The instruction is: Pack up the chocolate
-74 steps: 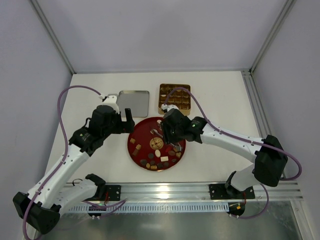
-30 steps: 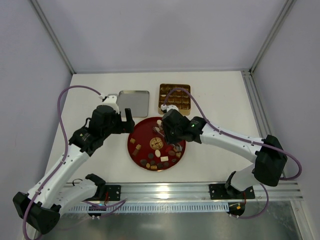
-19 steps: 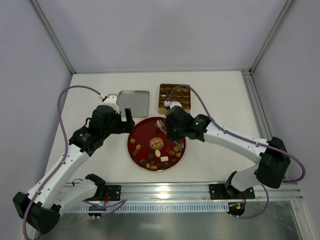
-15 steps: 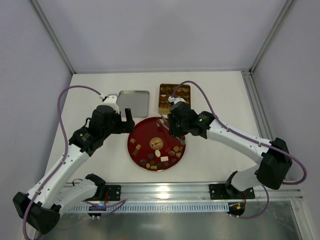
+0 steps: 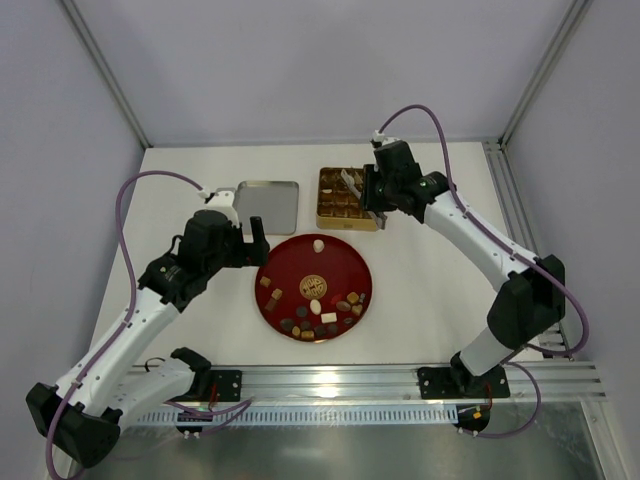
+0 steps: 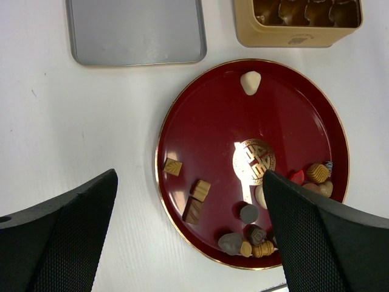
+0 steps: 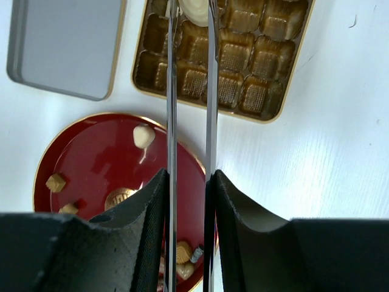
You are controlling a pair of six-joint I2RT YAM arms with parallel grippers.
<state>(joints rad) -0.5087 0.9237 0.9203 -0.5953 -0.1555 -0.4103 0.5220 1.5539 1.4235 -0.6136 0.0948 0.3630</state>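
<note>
From above, the right gripper [image 5: 352, 186] hangs over the gold tin [image 5: 335, 207] while most chocolates [image 5: 320, 318] lie on the red plate [image 5: 338, 264]; the left wrist view shows the left gripper [image 6: 189, 177] spread wide and empty above that plate; the right wrist view shows thin fingers [image 7: 171, 91] pinching a cream chocolate [image 7: 196, 12] over the tin.

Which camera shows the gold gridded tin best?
The right wrist view: the gold tin fills the top, its moulded compartments clear. The top external view shows the tin small, partly under the right hand. The left wrist view catches only its near edge.
</note>
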